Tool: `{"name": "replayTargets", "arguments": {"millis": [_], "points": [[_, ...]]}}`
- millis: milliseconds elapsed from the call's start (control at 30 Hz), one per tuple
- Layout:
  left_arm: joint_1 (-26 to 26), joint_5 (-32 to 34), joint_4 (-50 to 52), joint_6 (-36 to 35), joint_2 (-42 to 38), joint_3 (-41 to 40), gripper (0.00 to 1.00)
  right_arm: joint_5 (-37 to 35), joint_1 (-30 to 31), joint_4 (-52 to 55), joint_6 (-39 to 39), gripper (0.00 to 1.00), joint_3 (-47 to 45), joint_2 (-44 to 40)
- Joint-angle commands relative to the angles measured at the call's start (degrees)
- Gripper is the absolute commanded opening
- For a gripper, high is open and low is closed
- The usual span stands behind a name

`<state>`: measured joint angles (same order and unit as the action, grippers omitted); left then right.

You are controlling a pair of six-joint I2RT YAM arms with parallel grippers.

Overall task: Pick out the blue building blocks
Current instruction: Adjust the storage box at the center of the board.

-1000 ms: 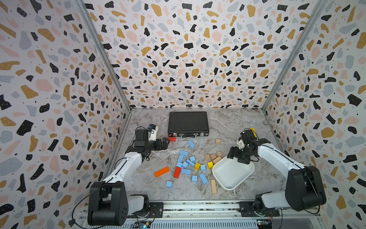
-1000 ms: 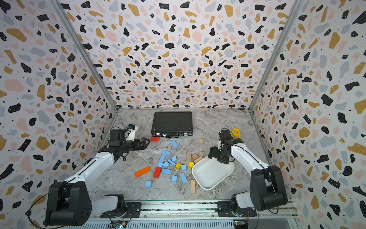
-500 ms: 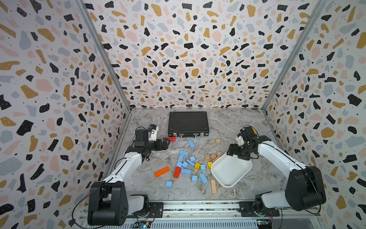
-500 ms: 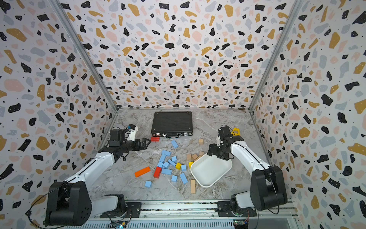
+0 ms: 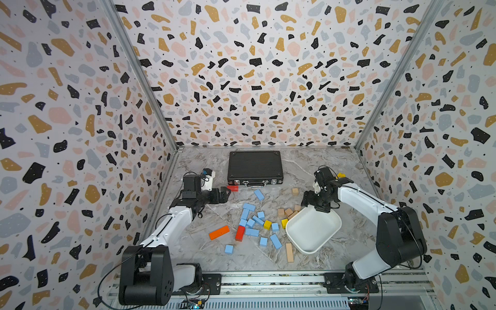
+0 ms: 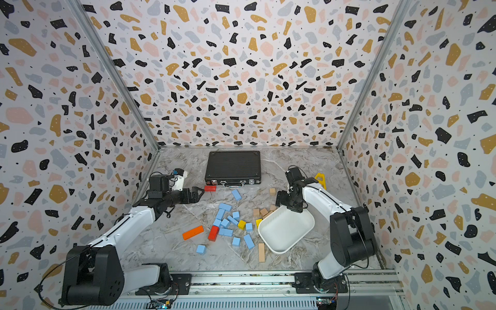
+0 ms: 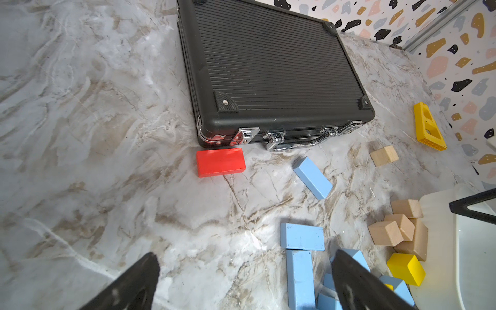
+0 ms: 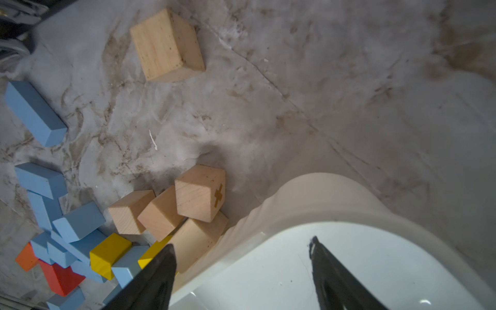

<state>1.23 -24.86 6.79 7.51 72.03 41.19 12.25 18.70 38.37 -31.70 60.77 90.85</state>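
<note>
Right hand, jaws wide, straddles the rim of the empty white rounded-square tray, seemingly positioning it; next, grasping light-blue wooden blocks.

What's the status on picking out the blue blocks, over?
Left gripper open, empty. Right gripper open over white square tray rim. Light-blue building blocks all outside tray. Tan wooden cubes crowd tray's edge.

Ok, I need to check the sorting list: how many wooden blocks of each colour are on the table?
blue building blocks: 12
tan blocks: 6
yellow cubes: 2
red blocks: 2
orange block: 1
total: 23 (yellow holed piece left out)
</note>
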Motion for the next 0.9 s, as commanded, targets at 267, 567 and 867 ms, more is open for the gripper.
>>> {"name": "replayTargets", "arguments": {"millis": [267,567,867], "points": [[0.0,-1.3,-1.3,-1.7,-0.7,-0.4,1.0,2.5,0.3,6.3,20.7,0.61,7.2,5.4],[0.0,-1.8,-0.8,-2.5,-1.1,-0.4,1.0,2.4,0.3,11.0,32.6,0.47,11.2,8.8],[0.0,-2.2,-1.2,-2.7,-0.7,-0.6,1.0,0.0,0.2,11.3,38.6,0.45,14.0,10.8]]}}
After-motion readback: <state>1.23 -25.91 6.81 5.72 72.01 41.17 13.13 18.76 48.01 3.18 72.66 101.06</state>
